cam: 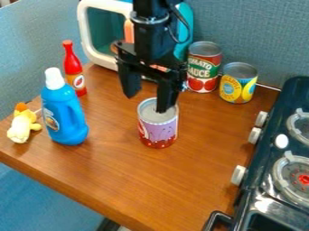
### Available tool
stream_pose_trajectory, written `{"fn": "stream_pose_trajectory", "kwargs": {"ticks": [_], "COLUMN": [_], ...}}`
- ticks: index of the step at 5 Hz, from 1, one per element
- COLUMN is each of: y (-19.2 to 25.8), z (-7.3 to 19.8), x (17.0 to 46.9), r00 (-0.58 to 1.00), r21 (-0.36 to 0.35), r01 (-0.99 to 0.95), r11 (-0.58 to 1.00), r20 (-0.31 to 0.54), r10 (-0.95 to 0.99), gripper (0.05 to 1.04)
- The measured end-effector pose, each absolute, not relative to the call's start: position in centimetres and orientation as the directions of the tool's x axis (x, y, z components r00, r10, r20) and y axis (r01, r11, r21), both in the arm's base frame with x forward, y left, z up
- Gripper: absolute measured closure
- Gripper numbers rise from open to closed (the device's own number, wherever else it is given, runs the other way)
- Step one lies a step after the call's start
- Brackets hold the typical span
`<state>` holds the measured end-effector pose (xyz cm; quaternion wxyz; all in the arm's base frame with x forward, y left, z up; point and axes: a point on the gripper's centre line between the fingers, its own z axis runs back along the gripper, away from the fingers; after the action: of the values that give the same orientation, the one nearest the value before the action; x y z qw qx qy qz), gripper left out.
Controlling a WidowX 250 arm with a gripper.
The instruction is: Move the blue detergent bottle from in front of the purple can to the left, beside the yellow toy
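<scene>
1. Camera view: your arm [151, 38] comes in from the top edge, left of centre, and hangs roughly vertical over the table [127, 176].
2. Your gripper [146, 103] points down, fingers spread wide, nothing held between them.
3. Purple-and-red can [158, 130] stands upright under the gripper, near mid-table. The finger on the view's right overlaps its lid; the other ends up and to the left of the rim. Can't tell you whether the near finger touches the lid.
4. View's left of the can, you've got a blue bottle [63, 115] with a white cap, upright, and a yellow plush toy [21, 126] just beside it at the table edge. Red bottle [73, 72] stands behind the blue one.
5. Behind your arm: white-framed box [87, 5] with a dark teal front, partly hidden.
6. Back right: red-and-green can [204, 70] and yellow-and-blue can [238, 85], both upright, close together.
7. Right side: black stove [265, 135], pale knobs facing the table, burners on top.
</scene>
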<state>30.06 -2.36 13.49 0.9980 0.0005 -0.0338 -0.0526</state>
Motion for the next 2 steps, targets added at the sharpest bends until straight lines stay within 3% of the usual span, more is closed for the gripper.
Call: {"fn": "stream_pose_trajectory", "kwargs": {"ticks": [2], "y": [-2.36], "z": [13.45], "x": [30.07], "r00": [0.992], "r21": [0.005], "r01": [0.105], "r11": [0.994], "r20": [0.066], "r10": [-0.105], "gripper": [0.083]}}
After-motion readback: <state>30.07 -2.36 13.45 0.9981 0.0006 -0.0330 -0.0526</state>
